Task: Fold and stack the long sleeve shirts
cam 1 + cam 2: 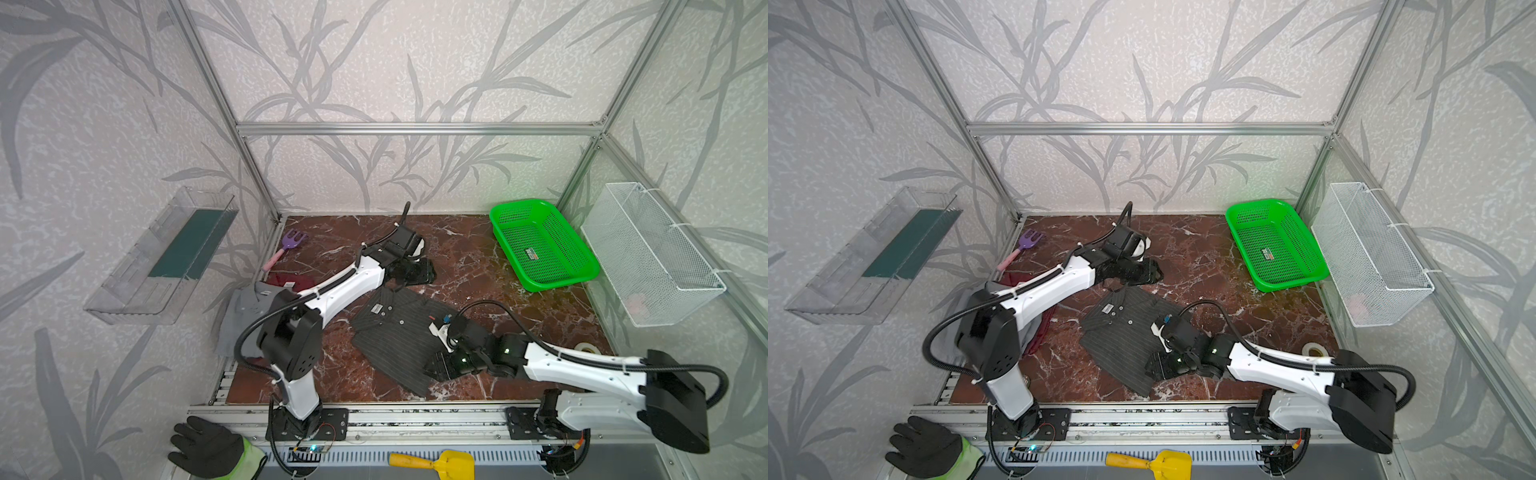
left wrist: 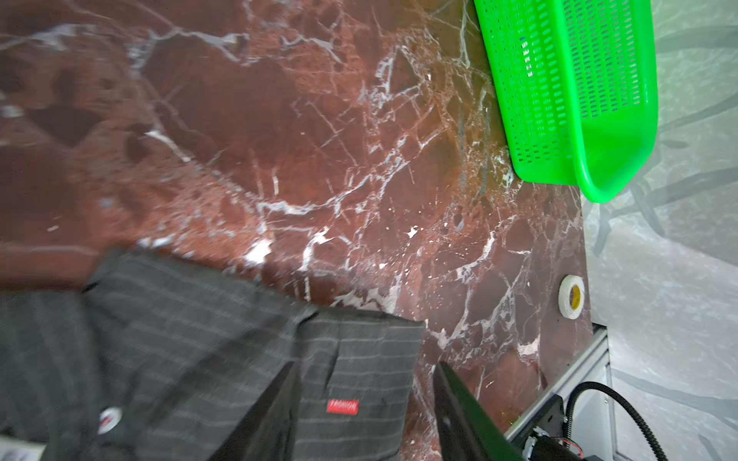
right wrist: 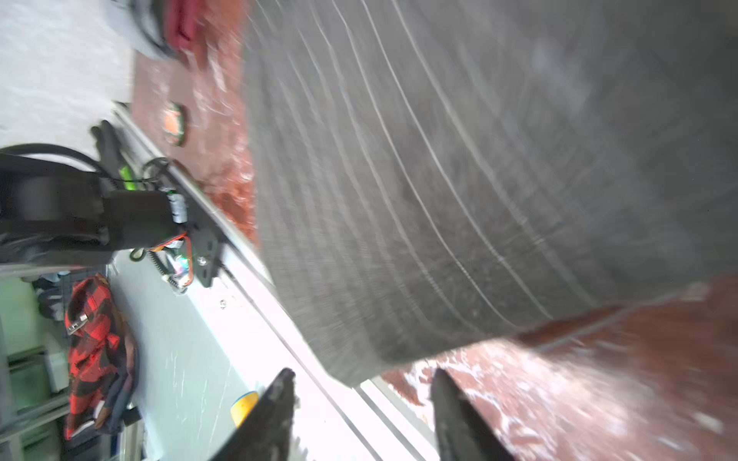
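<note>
Right wrist view has my right pincer [image 3: 361, 375] spread at the near hem corner of the pinstriped shirt [image 3: 439, 179], with nothing between the jaws.
Where does that shirt sit?
Mid-worktop [image 1: 498, 291], lying slantwise as a narrow panel with its collar and buttons up. To its left the grey shirt [image 1: 245, 311] lies over the dark red shirt [image 1: 291, 280], partly behind my left arm. Farther off, my left pincer [image 2: 365, 367] hovers near the far hem corner, also spread, pinching nothing I can see.
Which step, then?
I judge it is the hem-to-collar fold. Next I would close the right pincer on the near hem, carry it up to the collar, then move the bundle onto the grey shirt.
</note>
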